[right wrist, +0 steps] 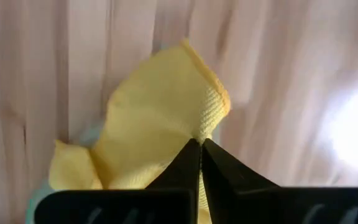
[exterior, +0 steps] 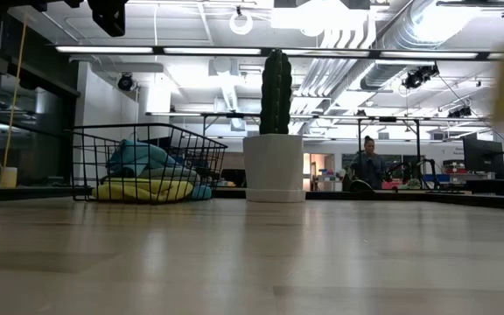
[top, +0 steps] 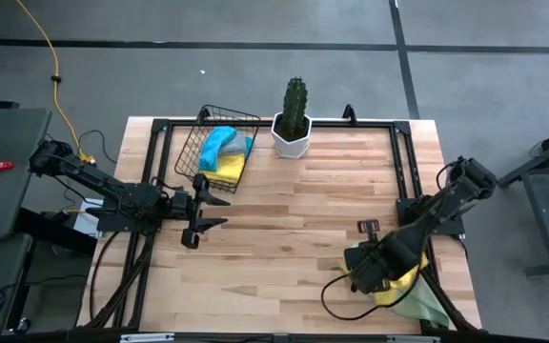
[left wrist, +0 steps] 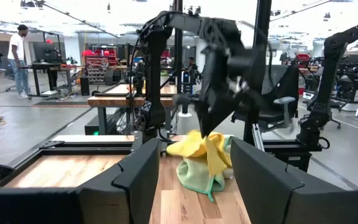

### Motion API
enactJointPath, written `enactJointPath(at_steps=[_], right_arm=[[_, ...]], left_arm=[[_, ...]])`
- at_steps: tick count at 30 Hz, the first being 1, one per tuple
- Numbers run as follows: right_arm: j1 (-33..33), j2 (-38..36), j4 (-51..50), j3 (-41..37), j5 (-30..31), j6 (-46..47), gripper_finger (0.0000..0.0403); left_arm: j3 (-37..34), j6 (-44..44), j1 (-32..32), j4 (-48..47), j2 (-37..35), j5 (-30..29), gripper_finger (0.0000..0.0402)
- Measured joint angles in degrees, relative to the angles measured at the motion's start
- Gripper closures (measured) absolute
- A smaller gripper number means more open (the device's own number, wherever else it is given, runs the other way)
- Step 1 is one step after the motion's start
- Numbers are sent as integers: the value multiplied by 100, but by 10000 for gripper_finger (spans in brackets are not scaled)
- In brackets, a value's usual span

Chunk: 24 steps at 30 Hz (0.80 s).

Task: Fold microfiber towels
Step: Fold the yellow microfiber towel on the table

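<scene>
Yellow towel [right wrist: 160,118] is pinched in the right claw [right wrist: 200,144], confirmed by both wrist views; overhead, the arm partly hides it. Left claw [top: 215,201] gapes empty over the bench [top: 294,238].

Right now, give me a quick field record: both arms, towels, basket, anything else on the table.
right gripper: shut on yellow towel, near the table's right front corner
left gripper: open, empty, waiting at the table's left side
yellow towel: pinched at an edge, lifted off the pile
green towel: under the yellow one, on the table edge
basket: back left, holds a blue towel and a second yellow towel
cactus: white pot, back centre, beside the basket
</scene>
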Motion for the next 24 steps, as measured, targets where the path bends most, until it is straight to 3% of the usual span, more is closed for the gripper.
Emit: enactJointPath(at_steps=[6, 11, 16, 24], right_arm=[[-76, -15, 491, 1040, 1583, -820, 402], [-417, -17, 1266, 1433, 2497, -1733, 402], [-1003, -26, 2115, 1132, 2482, -2546, 402], [-1911, -6, 4594, -473, 1818, -3365, 403]], left_arm=[[0, 0, 0, 0, 0, 0, 216], [0, -1, 0, 0, 1, 1, 216], [0, 0, 1, 0, 1, 0, 216], [0, 0, -1, 0, 2, 2, 216]])
